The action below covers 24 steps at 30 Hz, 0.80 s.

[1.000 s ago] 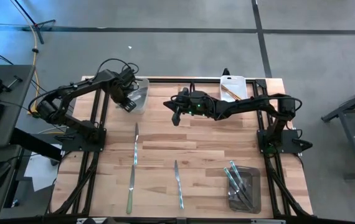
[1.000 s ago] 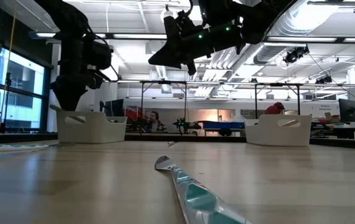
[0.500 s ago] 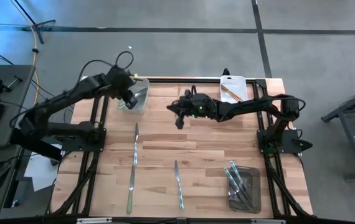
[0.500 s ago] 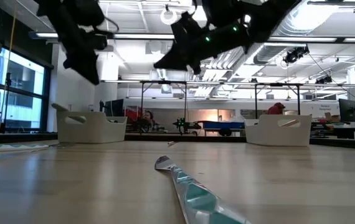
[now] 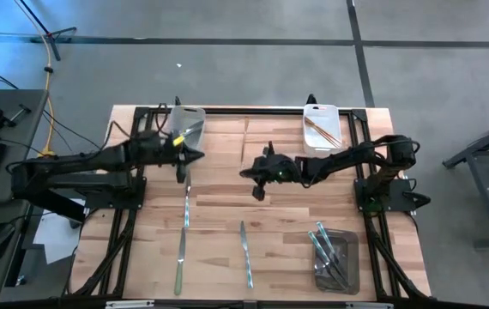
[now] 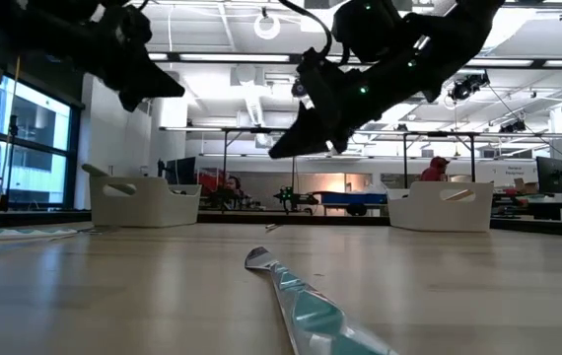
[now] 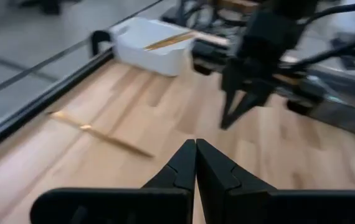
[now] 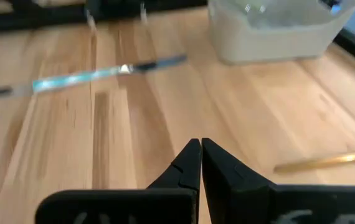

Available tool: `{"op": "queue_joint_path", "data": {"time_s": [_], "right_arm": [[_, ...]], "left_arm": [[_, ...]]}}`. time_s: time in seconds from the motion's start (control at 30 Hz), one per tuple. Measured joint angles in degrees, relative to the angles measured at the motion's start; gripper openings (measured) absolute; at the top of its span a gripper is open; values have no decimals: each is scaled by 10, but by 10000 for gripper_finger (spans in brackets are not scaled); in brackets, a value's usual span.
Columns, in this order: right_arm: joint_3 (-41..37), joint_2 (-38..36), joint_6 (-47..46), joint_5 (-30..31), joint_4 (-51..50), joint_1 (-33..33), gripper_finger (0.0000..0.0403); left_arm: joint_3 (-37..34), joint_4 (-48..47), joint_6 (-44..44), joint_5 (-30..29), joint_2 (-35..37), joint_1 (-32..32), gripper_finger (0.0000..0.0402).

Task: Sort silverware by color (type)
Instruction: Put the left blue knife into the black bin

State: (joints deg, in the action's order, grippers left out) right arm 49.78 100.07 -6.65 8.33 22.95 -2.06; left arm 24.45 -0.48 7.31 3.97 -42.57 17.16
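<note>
Three pieces of silverware lie flat on the wooden table: a long knife (image 5: 187, 202), a piece (image 5: 179, 260) nearer the front edge, and an iridescent knife (image 5: 245, 253) (image 6: 301, 301). A gold piece (image 7: 96, 134) (image 8: 327, 160) lies flat near the far edge. My left gripper (image 5: 195, 156) (image 7: 195, 149) hangs shut and empty above the long knife's far end, beside the far left bin (image 5: 189, 124). My right gripper (image 5: 257, 190) (image 8: 200, 149) hovers shut and empty over the table's middle, pointing down.
A white bin (image 5: 322, 124) at the far right holds gold pieces. A clear bin (image 5: 335, 257) at the near right holds iridescent pieces. The far left bin holds silver pieces. Bare wood lies between the two grippers and along the table's middle.
My left gripper has come up out of the far left bin, shut with nothing in it, and swung toward the table's middle with its arm stretched out high. My right gripper has gone toward the near edge and tipped downward. The silverware on the table has stayed put.
</note>
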Motion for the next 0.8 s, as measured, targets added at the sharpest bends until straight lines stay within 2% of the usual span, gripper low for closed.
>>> {"op": "queue_joint_path", "data": {"time_s": [0.17, 0.33, 0.53, 0.7, 0.8], "right_arm": [[0, 0, 7, 22, -52, 33, 0], [0, 0, 7, 26, -72, 64, 0], [0, 0, 22, 26, -74, 85, 0], [0, 0, 17, 26, -74, 86, 0], [0, 0, 17, 26, -74, 87, 0]], "left_arm": [[-65, 106, -4, -6, 2, -67, 2], [-91, 116, -43, -37, 1, -137, 2], [-72, 38, -66, -44, 1, -219, 5], [-24, -87, -30, -90, 0, -273, 22], [-2, -145, 4, -98, 0, -300, 36]]}}
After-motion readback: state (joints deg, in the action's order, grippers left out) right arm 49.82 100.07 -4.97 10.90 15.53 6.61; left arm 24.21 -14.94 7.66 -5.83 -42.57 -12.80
